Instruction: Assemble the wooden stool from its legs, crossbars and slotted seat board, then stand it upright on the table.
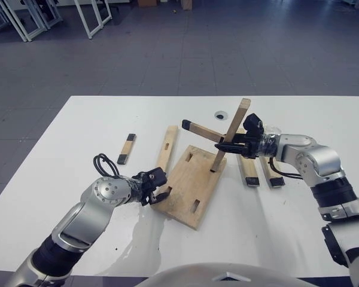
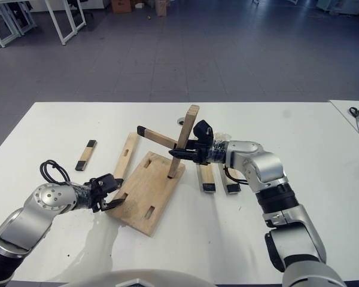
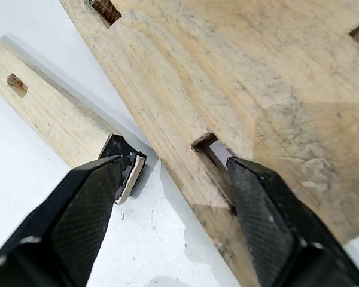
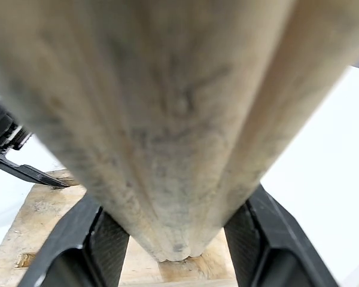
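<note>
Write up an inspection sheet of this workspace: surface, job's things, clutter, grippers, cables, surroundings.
Surface: white table, with a round hole near its far edge.
Job's things: slotted wooden seat board lies on the table. A tilted wooden leg stands in a far slot, with a black-tipped crossbar sticking out from it. A long slotted leg lies left of the board, and a short black-ended bar farther left. Two black-tipped wooden pieces lie right of the board.
Clutter: scissors on the neighbouring table.
Grippers: left gripper open, astride the board's near-left edge; right gripper shut on the tilted leg.
Cables: black loop at the left wrist; black cable under the right forearm.
Surroundings: grey floor, white frames.
</note>
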